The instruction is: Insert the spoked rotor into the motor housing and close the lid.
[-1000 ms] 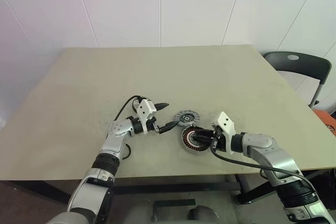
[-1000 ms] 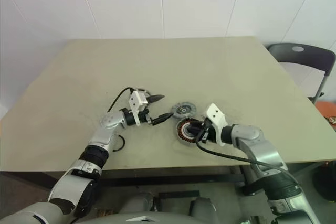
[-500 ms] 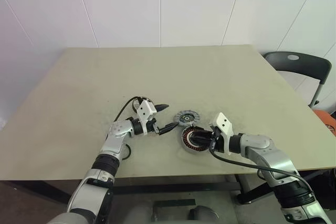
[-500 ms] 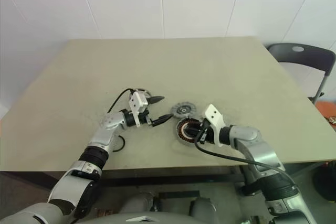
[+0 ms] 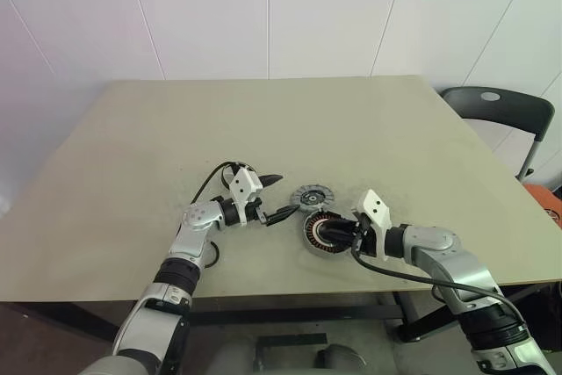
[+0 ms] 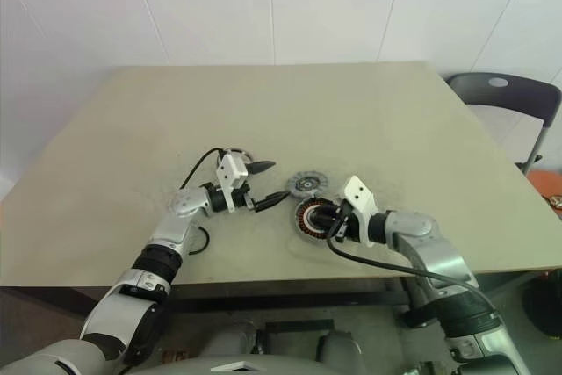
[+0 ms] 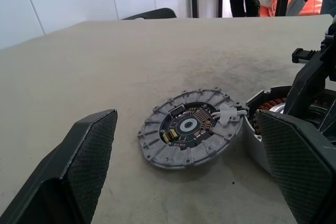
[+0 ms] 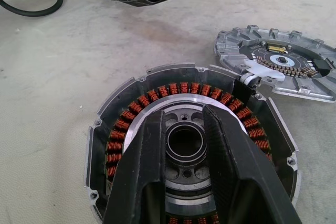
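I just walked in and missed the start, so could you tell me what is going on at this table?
A humanoid robot is assembling a small motor on the beige table. Its right gripper sits over the centre of the round motor housing with the copper coil ring, its fingers close together around the hub. The grey slotted metal lid lies flat beside the housing, not yet closed. The left gripper hovers open next to the lid, holding nothing.

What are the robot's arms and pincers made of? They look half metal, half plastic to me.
Both arms have silvery-grey rounded shells with black ribbed joints near the elbows. Each wrist carries a white angular block, and a black cable loops along it. The left gripper and right gripper each have two black, tapering fingers with a finely cross-hatched inner face.
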`<state>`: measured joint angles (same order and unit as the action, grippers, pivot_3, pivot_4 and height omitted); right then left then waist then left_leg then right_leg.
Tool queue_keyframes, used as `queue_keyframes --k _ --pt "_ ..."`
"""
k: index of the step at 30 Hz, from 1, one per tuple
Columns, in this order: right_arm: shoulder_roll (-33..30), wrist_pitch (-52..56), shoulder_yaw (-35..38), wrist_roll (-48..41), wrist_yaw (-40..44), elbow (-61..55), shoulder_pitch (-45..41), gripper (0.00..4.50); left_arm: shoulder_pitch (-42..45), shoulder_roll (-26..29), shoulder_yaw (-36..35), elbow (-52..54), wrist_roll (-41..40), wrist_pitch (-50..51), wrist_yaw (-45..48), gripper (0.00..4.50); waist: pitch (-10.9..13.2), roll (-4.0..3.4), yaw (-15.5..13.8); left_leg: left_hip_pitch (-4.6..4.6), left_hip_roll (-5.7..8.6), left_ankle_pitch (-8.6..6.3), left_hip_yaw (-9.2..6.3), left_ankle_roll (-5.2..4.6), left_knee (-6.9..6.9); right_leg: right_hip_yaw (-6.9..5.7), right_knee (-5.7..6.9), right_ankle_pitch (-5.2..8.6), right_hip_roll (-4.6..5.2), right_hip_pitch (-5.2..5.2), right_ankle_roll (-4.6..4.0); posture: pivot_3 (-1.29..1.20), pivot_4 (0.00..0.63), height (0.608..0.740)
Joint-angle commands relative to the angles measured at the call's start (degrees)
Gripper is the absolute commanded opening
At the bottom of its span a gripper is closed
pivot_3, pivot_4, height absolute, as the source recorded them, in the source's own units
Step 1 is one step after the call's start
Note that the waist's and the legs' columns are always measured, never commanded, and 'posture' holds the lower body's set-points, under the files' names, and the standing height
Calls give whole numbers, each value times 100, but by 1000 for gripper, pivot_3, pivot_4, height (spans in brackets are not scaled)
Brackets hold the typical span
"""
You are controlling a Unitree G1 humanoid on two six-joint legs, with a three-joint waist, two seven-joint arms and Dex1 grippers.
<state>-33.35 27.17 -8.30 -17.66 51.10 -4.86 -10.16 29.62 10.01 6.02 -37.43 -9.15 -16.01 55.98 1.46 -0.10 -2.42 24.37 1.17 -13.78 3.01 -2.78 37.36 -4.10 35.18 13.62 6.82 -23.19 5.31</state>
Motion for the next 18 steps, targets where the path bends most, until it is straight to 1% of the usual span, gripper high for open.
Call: queue_keyframes --k 1,4,6,11,12,13,14,16,18 --pt "-40 18 55 12 26 -15 -18 696 40 -5 41 47 66 -135 -41 4500 0 0 0 0 0 0 0 0 0 0 0 0 0 0 0 0 0 740" --pt "10 31 72 -3 -16 20 -47 696 37 -5 54 21 92 -161 -52 4500 0 0 0 0 0 0 0 0 1 0 0 0 0 0 0 0 0 740" --pt "42 21 97 -10 -58 45 -67 1419 37 -5 53 19 96 -170 -56 4500 0 0 0 0 0 0 0 0 2 0 1 0 0 0 0 0 0 740" --pt "160 -61 162 -38 -151 88 -132 2958 45 -3 52 9 104 -177 -64 4500 0 0 0 -1 0 -2 0 3 4 0 1 -1 0 -1 0 0 0 740" --pt "184 -83 175 -47 -171 88 -144 2958 52 -3 50 0 105 -179 -61 4500 0 0 1 -1 0 -2 0 3 5 0 1 -1 0 -1 0 0 0 740" --pt "217 -103 202 -49 -217 97 -154 2865 58 -3 50 -6 106 -180 -58 4500 0 0 2 -1 0 -2 0 3 5 0 1 -1 0 0 0 0 0 740" --pt "238 -112 219 -44 -248 104 -160 2664 60 -3 50 -10 106 -181 -56 4500 0 0 1 -1 0 -1 0 2 4 0 1 -2 0 0 0 0 0 740" --pt "193 -128 187 -3 -214 77 -127 2125 62 -6 52 -13 106 -186 -51 4500 0 -1 0 -1 0 -1 0 1 4 0 2 -2 0 0 1 0 0 740" --pt "167 -146 170 31 -212 80 -110 1429 73 -10 53 -28 107 -189 -47 4500 -1 -1 1 0 0 0 0 1 3 0 2 -2 0 0 1 0 0 740"
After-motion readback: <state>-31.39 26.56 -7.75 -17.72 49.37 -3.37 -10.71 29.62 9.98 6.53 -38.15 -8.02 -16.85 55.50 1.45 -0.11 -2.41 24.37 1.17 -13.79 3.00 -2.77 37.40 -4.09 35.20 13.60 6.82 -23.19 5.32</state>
